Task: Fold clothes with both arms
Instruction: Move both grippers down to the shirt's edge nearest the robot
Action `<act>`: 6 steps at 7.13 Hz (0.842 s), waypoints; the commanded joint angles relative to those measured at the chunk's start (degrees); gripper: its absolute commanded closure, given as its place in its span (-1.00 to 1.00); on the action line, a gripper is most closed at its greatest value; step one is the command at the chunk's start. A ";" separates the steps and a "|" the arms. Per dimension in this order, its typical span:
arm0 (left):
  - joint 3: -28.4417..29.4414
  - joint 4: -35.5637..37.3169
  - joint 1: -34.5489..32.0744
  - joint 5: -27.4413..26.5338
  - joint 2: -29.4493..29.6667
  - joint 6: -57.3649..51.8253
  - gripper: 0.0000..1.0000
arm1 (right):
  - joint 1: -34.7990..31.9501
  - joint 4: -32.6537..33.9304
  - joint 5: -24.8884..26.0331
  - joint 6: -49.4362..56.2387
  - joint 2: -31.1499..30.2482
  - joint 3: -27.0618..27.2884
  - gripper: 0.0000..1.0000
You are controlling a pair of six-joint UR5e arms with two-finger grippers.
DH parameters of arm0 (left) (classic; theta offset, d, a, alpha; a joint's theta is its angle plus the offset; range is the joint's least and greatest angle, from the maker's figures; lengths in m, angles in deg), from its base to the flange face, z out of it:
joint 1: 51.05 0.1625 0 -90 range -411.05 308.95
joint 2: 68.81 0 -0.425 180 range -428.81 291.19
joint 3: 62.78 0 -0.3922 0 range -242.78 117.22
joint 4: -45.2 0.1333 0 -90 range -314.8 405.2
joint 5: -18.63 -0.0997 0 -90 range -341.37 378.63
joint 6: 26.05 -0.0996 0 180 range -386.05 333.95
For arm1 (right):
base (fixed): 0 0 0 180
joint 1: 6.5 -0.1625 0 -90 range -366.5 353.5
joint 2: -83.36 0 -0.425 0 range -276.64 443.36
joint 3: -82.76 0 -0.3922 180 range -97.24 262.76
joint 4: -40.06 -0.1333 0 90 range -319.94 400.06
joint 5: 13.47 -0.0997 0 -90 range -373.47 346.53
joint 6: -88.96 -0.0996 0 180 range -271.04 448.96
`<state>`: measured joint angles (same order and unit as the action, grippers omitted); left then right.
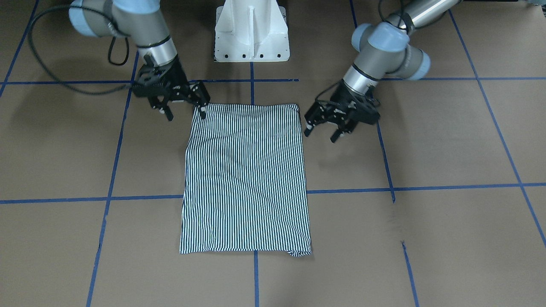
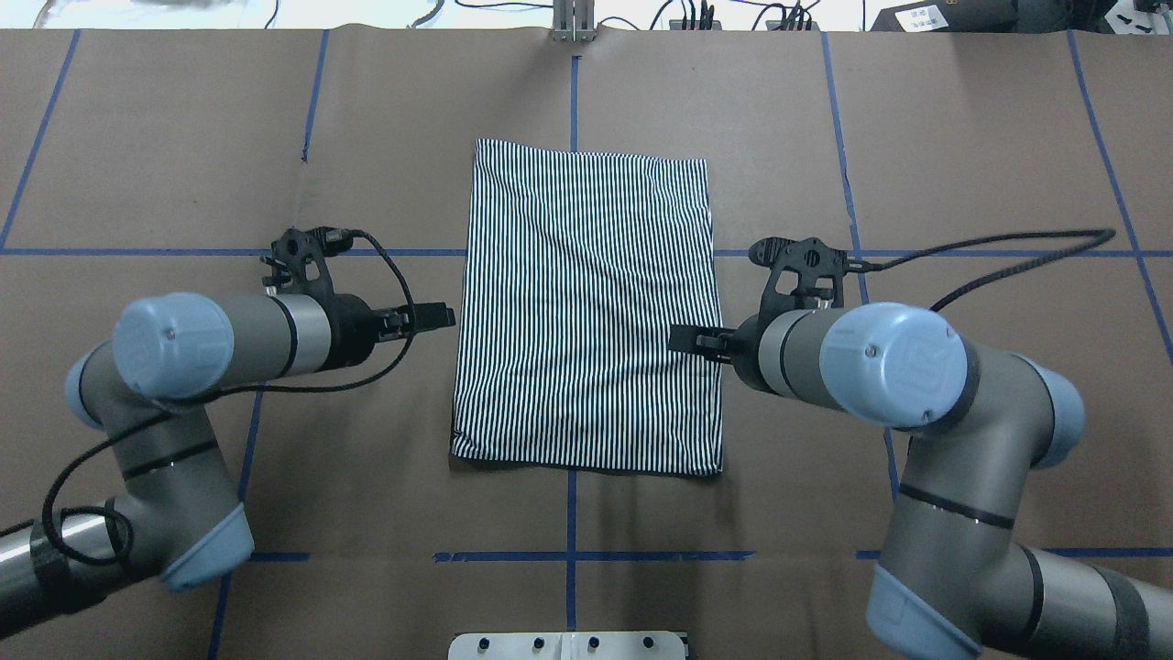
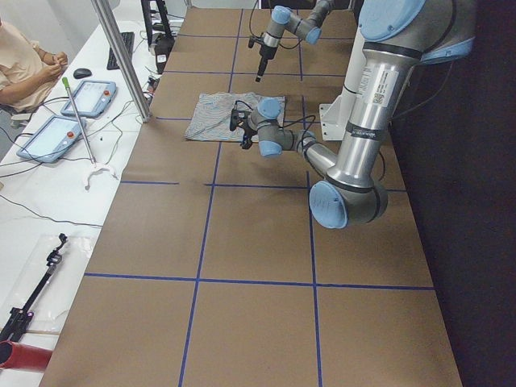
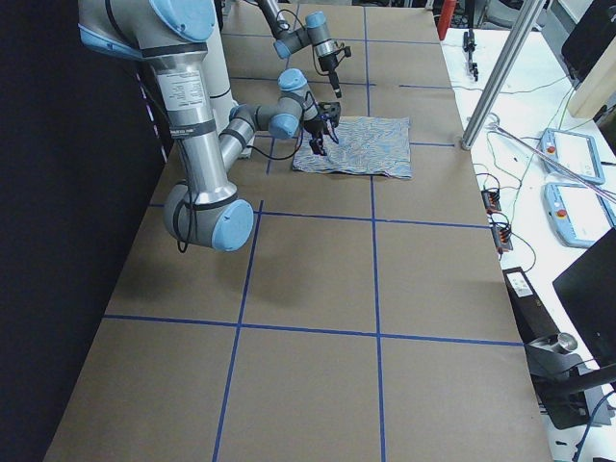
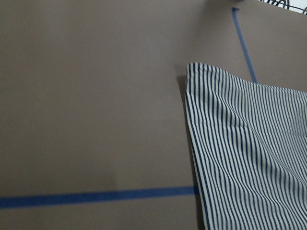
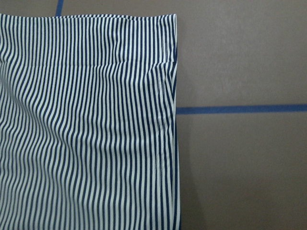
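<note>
The clothes are one navy-and-white striped shirt [image 1: 245, 179] [image 2: 586, 302], folded into a flat rectangle in the middle of the brown table. Its collar and placket are hidden. My left gripper [image 1: 320, 132] [image 2: 440, 316] hangs open just outside the shirt's edge near the robot-side corner, with nothing in it. My right gripper [image 1: 185, 113] [image 2: 683, 339] is open at the opposite edge, one fingertip [image 1: 202, 112] over the shirt's corner. The left wrist view looks down on a striped corner [image 5: 249, 153], and the right wrist view on the shirt's edge [image 6: 86, 124].
The white pedestal base [image 1: 251, 34] stands behind the shirt. Blue tape lines [image 1: 426, 187] grid the table. A metal pole [image 3: 121, 56], tablets [image 3: 52, 137] and a seated person [image 3: 20, 68] are on the operators' side. Black cables [image 2: 990, 252] trail from both wrists.
</note>
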<state>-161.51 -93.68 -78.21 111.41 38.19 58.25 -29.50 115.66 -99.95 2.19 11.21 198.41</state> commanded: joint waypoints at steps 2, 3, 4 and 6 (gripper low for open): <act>-1.56 2.28 9.04 -8.48 -0.66 10.17 -0.64 | 6.04 -0.02 7.82 -10.53 -0.45 3.80 -1.00; -1.56 3.43 9.31 -8.49 -0.57 11.75 -0.36 | 6.04 -0.02 7.82 -10.53 -0.54 3.80 -1.00; -1.39 3.70 9.40 -8.49 -0.49 11.77 -0.34 | 6.04 -0.02 7.82 -10.53 -0.45 3.80 -1.00; -1.12 3.70 10.37 -8.49 -0.31 11.77 -0.35 | 6.04 -0.02 7.82 -10.53 -0.54 3.71 -1.00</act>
<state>-162.81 -90.06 -68.39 102.94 37.75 69.92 -23.48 115.64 -92.14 -8.32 10.73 202.18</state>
